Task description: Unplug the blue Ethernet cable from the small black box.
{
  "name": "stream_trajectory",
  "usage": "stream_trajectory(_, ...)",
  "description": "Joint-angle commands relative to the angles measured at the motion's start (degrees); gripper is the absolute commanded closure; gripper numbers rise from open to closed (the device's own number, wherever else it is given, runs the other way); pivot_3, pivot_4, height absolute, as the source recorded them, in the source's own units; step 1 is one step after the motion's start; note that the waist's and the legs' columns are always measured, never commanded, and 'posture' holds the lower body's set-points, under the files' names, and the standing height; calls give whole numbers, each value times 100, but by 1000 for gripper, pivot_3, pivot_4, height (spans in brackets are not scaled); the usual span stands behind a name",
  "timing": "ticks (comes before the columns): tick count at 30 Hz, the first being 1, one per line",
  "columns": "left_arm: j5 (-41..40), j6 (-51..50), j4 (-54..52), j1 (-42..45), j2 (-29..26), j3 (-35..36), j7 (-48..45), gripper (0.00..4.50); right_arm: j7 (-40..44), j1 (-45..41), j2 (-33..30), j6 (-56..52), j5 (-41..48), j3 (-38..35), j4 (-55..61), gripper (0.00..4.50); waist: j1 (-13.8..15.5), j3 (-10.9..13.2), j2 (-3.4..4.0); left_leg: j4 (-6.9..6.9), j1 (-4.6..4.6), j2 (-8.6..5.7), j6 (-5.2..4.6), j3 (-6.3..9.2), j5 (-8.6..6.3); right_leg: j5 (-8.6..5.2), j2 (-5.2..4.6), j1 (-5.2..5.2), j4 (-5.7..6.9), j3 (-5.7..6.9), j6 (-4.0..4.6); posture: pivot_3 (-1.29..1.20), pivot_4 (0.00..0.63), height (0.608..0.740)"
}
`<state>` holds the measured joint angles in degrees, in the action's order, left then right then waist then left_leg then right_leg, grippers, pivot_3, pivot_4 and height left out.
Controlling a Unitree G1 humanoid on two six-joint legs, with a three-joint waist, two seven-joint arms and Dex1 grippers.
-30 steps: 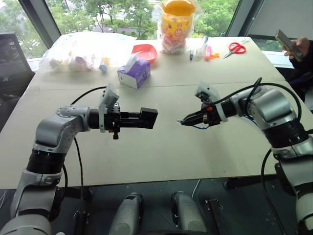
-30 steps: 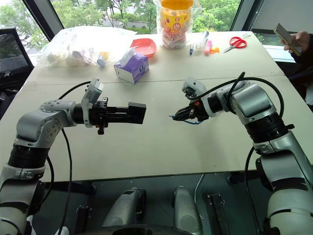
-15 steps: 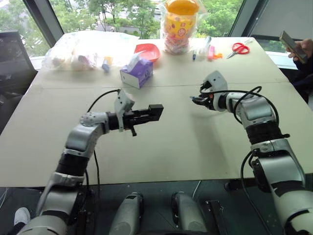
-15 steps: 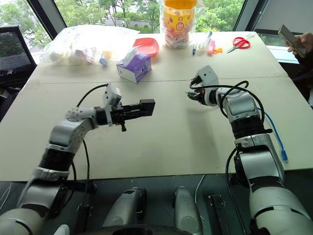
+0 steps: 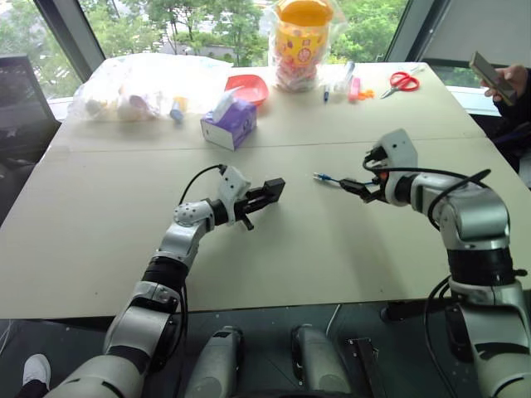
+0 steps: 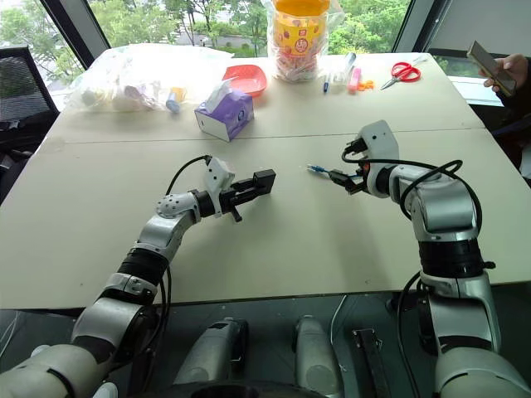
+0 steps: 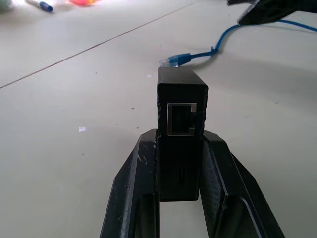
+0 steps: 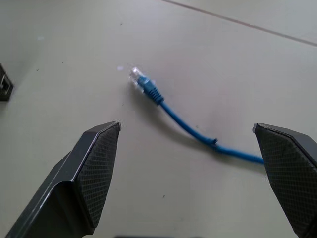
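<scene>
Blue Ethernet cable (image 8: 163, 106) lies unplugged on table (image 5: 332, 249); right gripper (image 8: 190, 173) released, left gripper (image 7: 181, 148) grasping small black box (image 7: 181, 111), socket empty.

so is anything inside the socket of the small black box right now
No. In the left wrist view the socket of the small black box is empty; its depths are too dark to see. The blue Ethernet cable lies on the table beyond it, plug free.
</scene>
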<state>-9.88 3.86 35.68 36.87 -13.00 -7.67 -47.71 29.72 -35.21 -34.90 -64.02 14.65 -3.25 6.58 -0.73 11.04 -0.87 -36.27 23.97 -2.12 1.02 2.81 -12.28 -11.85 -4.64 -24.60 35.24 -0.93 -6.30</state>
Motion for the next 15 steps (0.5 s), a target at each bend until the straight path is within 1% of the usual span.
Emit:
stream_trajectory(1,108,337,288,-71,-92,92,-100,2056,-87,42,-39,-245,178,-275,625,0,-1,0,0,-1,-2,0,0,0,0,0,1,2,0,0,0,0,150,740)
stream_trajectory(5,56,304,229,-212,-265,145,-300,195,-110,189,-59,-559,351,-388,951,0,-2,-2,-1,-3,-7,3,0,3,0,-1,2,8,0,1,1,0,150,740)
stream_trajectory(6,-41,120,71,-284,-365,173,-455,70,-78,255,-100,-650,419,-415,1061,0,-7,-2,0,-2,-8,3,0,3,0,-1,2,9,0,1,1,0,150,740)
stream_trajectory(9,-275,-427,-698,-565,-759,221,-847,70,100,504,-318,-880,631,-465,1408,0,-29,-2,0,5,-11,7,-1,3,0,-1,4,8,0,0,1,0,150,740)
stream_trajectory(15,-658,-1406,-2001,-874,-1289,337,-1155,70,430,796,-642,-1001,1067,-645,1774,0,-2,-2,1,2,-13,9,-2,6,-1,-8,4,11,0,1,14,0,150,740)
